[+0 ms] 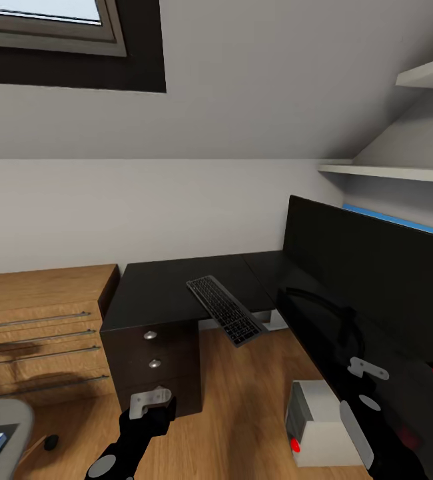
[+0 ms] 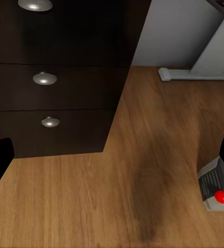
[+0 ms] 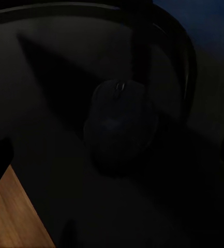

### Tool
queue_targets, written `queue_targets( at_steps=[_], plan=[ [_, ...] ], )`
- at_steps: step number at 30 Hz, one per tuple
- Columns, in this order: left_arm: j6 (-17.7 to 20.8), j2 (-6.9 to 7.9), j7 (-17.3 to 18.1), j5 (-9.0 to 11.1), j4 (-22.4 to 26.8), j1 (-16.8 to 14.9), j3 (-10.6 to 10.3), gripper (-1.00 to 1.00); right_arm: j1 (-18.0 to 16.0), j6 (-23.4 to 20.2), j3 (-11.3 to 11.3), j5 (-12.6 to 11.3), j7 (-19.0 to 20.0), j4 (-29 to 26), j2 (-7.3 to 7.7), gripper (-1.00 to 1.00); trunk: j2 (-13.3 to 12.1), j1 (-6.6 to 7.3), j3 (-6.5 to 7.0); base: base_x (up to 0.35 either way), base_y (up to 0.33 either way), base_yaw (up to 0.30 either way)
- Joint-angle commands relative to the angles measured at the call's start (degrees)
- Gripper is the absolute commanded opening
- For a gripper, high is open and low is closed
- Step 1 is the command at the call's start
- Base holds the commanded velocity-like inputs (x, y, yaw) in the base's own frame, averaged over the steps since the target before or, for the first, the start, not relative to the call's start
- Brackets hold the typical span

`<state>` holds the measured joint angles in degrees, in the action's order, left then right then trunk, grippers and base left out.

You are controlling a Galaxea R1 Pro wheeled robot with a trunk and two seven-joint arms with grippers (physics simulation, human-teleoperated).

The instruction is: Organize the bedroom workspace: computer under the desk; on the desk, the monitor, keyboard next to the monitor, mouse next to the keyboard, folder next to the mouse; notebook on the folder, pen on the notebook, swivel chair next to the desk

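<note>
The right gripper (image 3: 112,155) hangs open over the black mouse (image 3: 119,121), which sits mid-frame on the dark desk (image 3: 34,82) by the monitor (image 1: 376,280), so it should drop straight down, pinch both sides softly, and the left gripper (image 2: 112,155) waits open too

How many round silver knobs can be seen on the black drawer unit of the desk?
3. On the drawer unit, one knob per drawer front, stacked vertically: top knob, middle knob, bottom knob. In the head view, the left gripper partly hides the bottom one.
</note>
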<state>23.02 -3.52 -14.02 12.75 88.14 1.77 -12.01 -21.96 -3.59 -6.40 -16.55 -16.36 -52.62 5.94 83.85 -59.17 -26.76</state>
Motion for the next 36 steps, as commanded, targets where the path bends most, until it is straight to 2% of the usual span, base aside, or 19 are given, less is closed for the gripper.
queue_targets(
  at_steps=[1,36],
  plan=[
    [0.2,0.01,-0.5,0.6,0.1,0.0,-0.1,1.0,0.0,-0.3,0.1,-0.3,-0.2,-0.1,0.02,1.0,0.0,0.0,-0.05,0.0,0.0,0.0],
    [0.3,0.14,-0.4,0.6,-0.1,0.0,0.1,1.0,0.0,-0.6,0.0,-0.3,-0.4,0.0,0.04,1.0,0.0,0.0,-0.05,0.051,0.0,0.0]
  ],
)
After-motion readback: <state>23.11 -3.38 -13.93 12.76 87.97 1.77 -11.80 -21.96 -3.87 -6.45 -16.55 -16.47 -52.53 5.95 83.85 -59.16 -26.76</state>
